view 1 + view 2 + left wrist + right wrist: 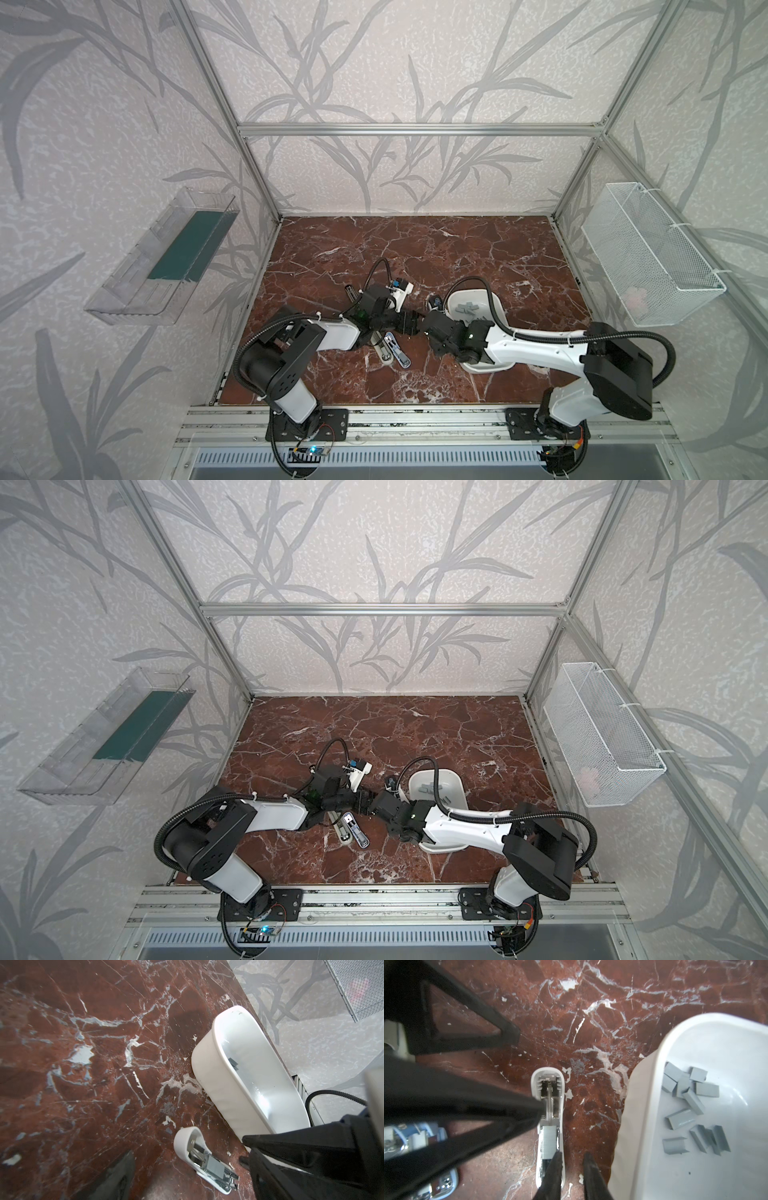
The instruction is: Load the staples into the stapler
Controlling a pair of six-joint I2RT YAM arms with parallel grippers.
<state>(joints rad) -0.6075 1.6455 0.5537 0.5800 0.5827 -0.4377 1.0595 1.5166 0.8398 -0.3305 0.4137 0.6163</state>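
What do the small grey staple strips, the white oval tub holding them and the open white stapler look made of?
Grey staple strips: probably metal, dull matte finish, crisp folded edges.
White oval tub: likely glossy plastic, bright glare on smooth moulded wall; ceramic not ruled out.
Open white stapler: plastic shell, shiny chromed metal inside.

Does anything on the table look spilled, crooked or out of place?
Nothing spilled. The staples lie jumbled, all inside the white tray. The stapler lies hinged open, a grey strip in its channel.
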